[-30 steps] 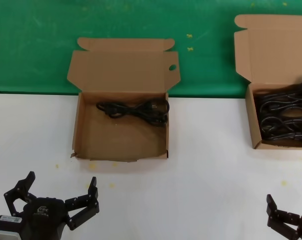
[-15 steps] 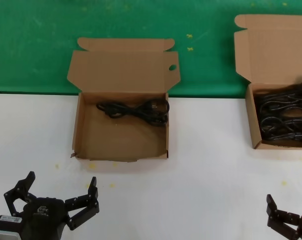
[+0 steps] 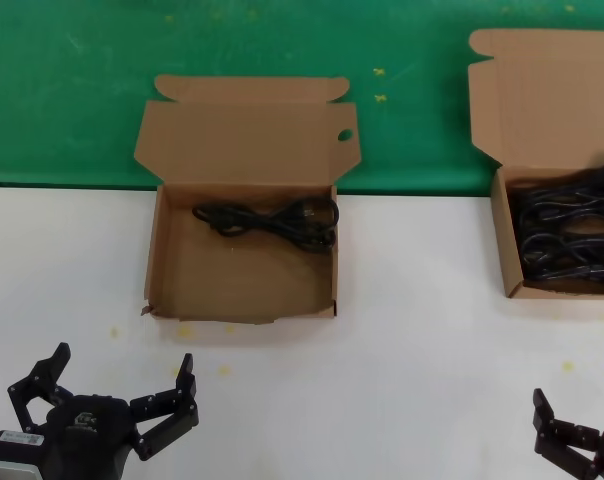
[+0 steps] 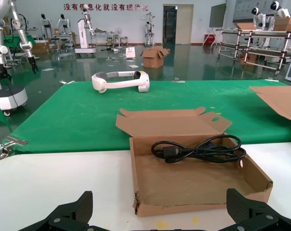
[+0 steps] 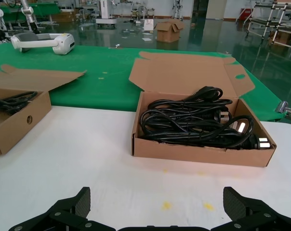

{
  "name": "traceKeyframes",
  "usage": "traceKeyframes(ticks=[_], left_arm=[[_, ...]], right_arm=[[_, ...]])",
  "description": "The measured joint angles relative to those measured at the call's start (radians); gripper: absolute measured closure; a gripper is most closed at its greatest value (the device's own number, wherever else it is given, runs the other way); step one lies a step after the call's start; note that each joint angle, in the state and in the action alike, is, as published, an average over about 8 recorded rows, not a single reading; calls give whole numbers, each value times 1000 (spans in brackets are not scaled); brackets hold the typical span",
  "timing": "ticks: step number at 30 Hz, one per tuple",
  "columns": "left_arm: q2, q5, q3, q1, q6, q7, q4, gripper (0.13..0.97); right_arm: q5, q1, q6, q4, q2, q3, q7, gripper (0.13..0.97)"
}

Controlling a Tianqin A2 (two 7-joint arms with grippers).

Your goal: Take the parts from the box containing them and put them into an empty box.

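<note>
A box with a round-holed lid (image 3: 232, 275) sits at centre left and holds one black cable (image 3: 272, 220) near its back wall; the left wrist view shows this box (image 4: 193, 180) and its cable (image 4: 198, 149). The box (image 3: 502, 240) at the far right is full of several black cables (image 3: 572, 245), which also show in the right wrist view (image 5: 193, 122). My left gripper (image 3: 117, 385) is open and empty at the near left, in front of the centre-left box. My right gripper (image 5: 157, 202) is open and empty at the near right, in front of the full box (image 5: 198, 154).
Both boxes straddle the line where the white table (image 3: 412, 330) meets the green mat (image 3: 282, 40) behind. A white headset (image 4: 120, 81) lies far back on the mat. The boxes' lid flaps stand up at the back.
</note>
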Motion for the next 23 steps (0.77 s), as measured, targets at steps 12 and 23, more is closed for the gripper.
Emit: traceKeyframes(ticks=[12, 23], left_arm=[[0, 0, 0, 0, 0, 0, 0, 132], [0, 0, 0, 0, 0, 0, 0, 132]], right_arm=[[0, 0, 0, 0, 0, 0, 0, 129], [0, 0, 0, 0, 0, 0, 0, 129]])
